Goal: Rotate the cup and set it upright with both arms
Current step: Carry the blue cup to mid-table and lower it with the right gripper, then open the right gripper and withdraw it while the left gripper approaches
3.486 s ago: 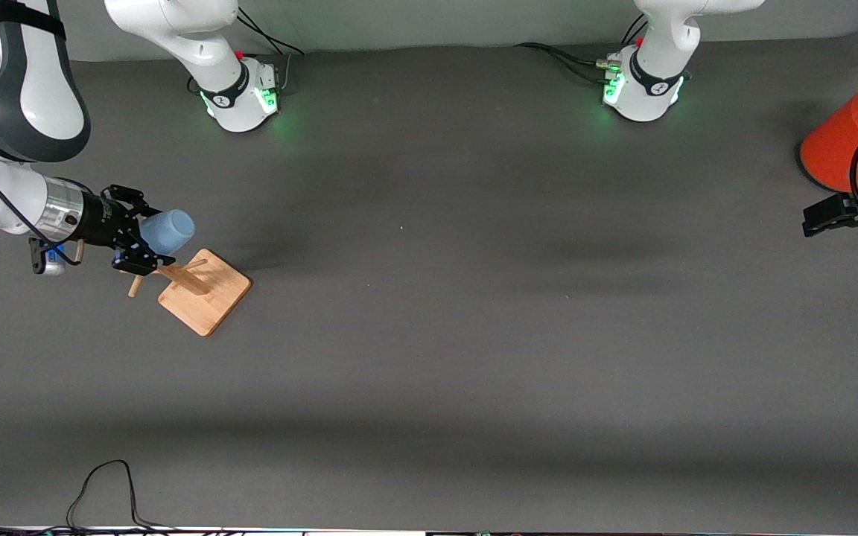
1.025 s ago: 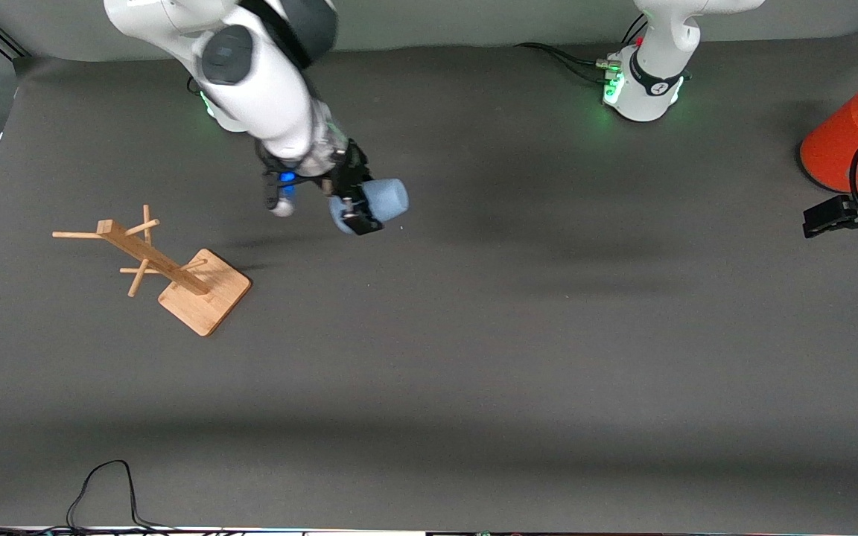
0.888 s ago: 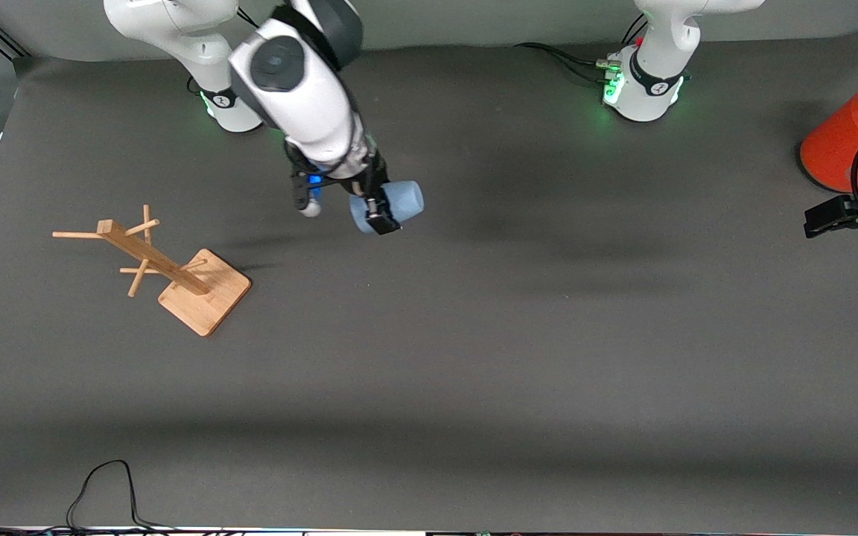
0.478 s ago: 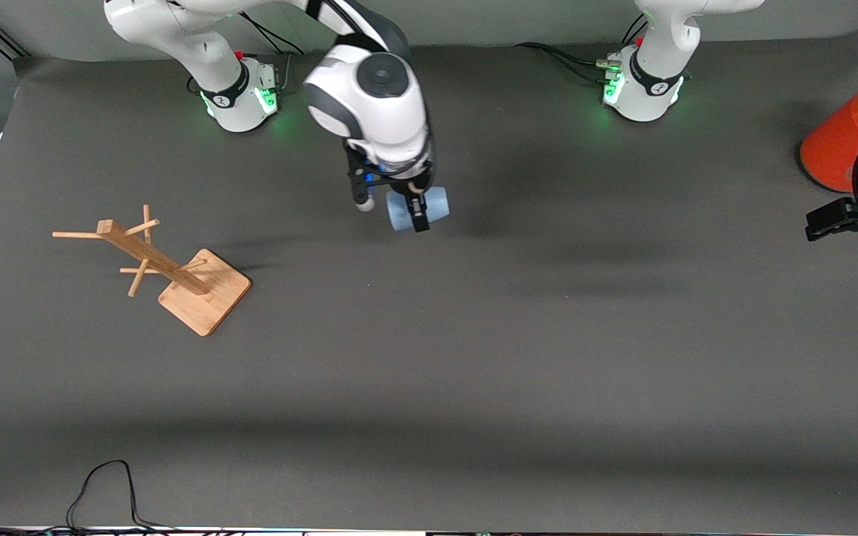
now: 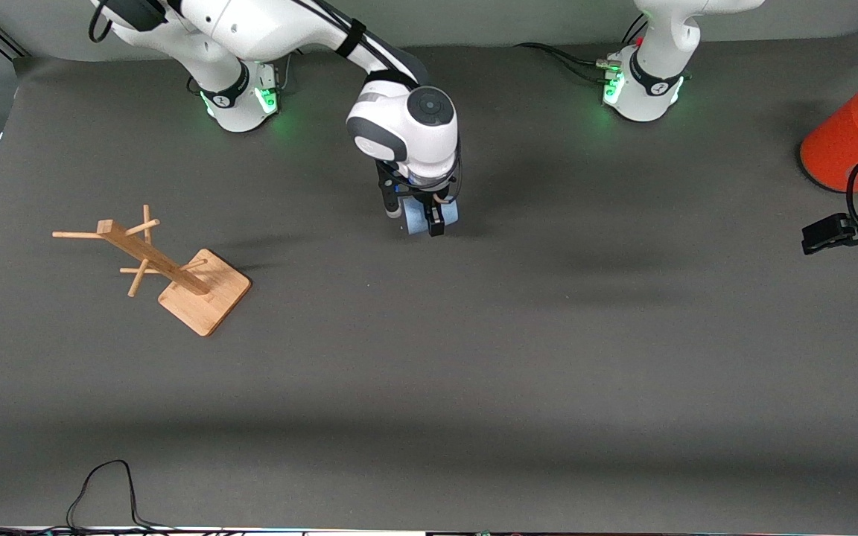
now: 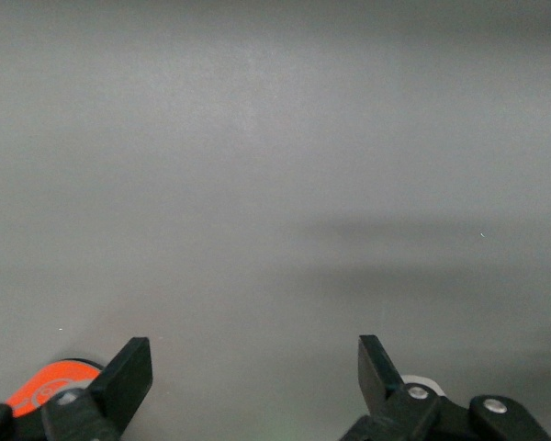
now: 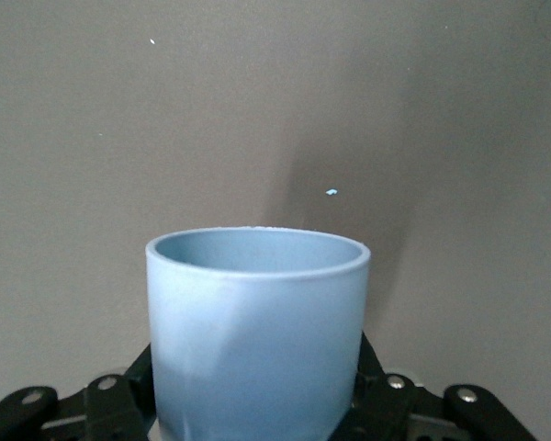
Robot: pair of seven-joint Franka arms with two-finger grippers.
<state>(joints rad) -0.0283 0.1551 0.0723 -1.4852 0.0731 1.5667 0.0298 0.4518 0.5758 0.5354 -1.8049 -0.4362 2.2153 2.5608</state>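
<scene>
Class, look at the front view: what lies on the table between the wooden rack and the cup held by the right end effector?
Nothing: between the wooden rack and the cup, the front view shows only bare grey table.

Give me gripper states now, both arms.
Right gripper: shut on the cup, over the middle of the table.
Left gripper: open, holding nothing, waiting beside the orange cylinder.

No legible text or labels

Grey table (image 5: 474, 372) carries wooden rack (image 5: 176, 275), orange cylinder (image 5: 839, 149).
</scene>
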